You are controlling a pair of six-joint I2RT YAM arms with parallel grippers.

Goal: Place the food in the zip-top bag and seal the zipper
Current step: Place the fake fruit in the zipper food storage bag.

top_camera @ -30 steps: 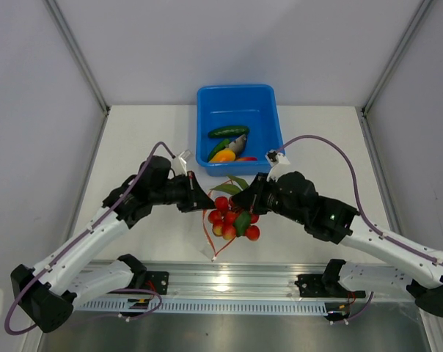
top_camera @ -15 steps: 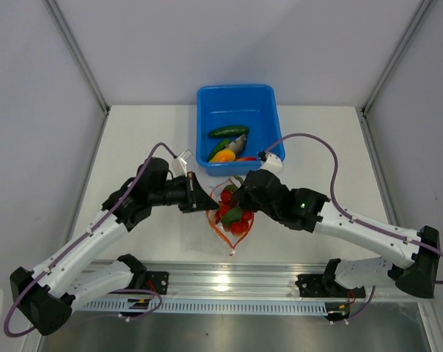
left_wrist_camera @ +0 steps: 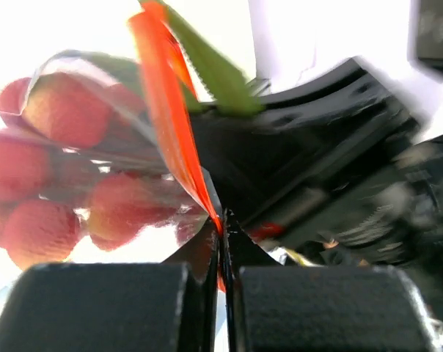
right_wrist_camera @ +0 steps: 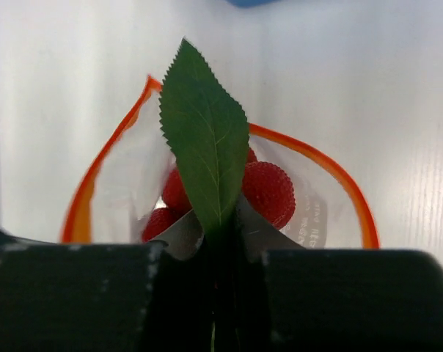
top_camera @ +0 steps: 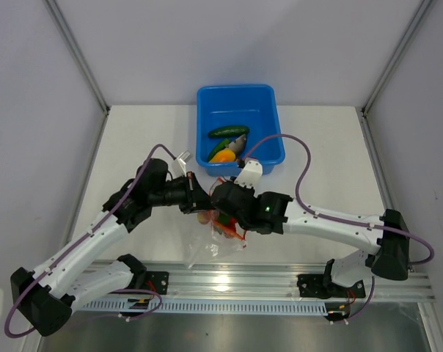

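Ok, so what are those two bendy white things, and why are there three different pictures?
Those are two robot arms, each ending in a two-finger gripper. One picture looks down from above; the other two come from a small camera on each wrist, so the black fingers look huge. On the table stands a blue tub with a toy cucumber, a yellow-orange fruit and a grey fish. The left gripper is pinched shut on the orange-red zipper strip of a clear bag. The right gripper is just opening around the green leaf of a bunch of red toy fruit, at the bag's open mouth.
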